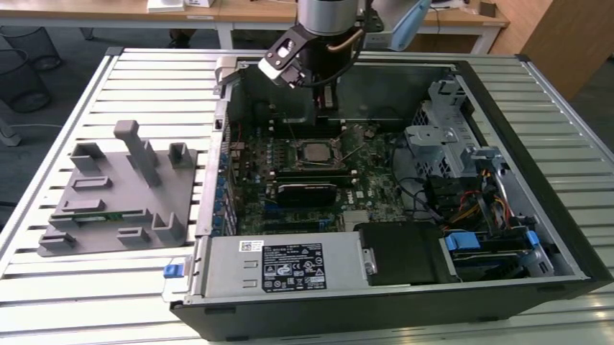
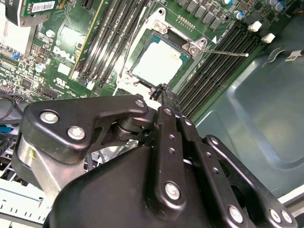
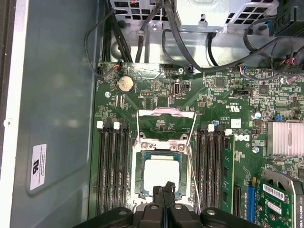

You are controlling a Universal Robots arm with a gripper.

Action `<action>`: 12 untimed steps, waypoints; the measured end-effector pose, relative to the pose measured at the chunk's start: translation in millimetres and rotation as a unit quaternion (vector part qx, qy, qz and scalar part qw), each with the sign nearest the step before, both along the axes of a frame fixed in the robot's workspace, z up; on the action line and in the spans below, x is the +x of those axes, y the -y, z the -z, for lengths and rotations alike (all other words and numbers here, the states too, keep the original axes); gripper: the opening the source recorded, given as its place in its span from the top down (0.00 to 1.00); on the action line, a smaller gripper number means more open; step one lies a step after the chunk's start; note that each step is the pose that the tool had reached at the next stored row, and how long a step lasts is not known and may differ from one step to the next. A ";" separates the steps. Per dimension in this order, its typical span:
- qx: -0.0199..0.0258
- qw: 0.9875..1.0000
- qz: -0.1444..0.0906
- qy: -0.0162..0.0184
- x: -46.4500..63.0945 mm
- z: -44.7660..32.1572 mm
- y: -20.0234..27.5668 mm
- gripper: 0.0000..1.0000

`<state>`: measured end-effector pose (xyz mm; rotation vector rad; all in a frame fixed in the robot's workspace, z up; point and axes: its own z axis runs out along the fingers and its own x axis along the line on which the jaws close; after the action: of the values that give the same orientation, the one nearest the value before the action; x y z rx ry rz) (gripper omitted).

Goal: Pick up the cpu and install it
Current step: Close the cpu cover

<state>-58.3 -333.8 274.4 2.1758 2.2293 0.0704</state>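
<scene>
Cpu (image 3: 161, 173) flat in socket (image 3: 139, 172) on board (image 1: 374, 190), silver top up. Hold-down frame (image 3: 166, 114) tipped open beside it, lever (image 2: 223, 51) unlatched. Just above chip, gripper (image 3: 164, 190) closed, fingers (image 3: 157, 195) pressed together on nothing.

Step in hand, by judgement: seating. To do well: check chip level and square within socket rim. Touch lid centre only, straight down and lightly. Keep fingertips off frame and lever.

Containers: open case (image 1: 566, 237) holding board and cables (image 1: 461, 201); socket holding cpu. Grey tray (image 1: 96, 180) on table (image 1: 144, 79), at exterior view's left, near case, with green strip (image 1: 101, 213) in one slot.
</scene>
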 end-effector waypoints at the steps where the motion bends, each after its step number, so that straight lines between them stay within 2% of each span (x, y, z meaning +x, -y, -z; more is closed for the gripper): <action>1: 0.000 1.000 0.000 0.000 0.2 0.0 0.0 0.89; 12: 0.000 1.000 0.000 0.000 8.3 0.2 0.0 0.89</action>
<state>-50.0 -333.8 274.3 2.1759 2.2292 0.0705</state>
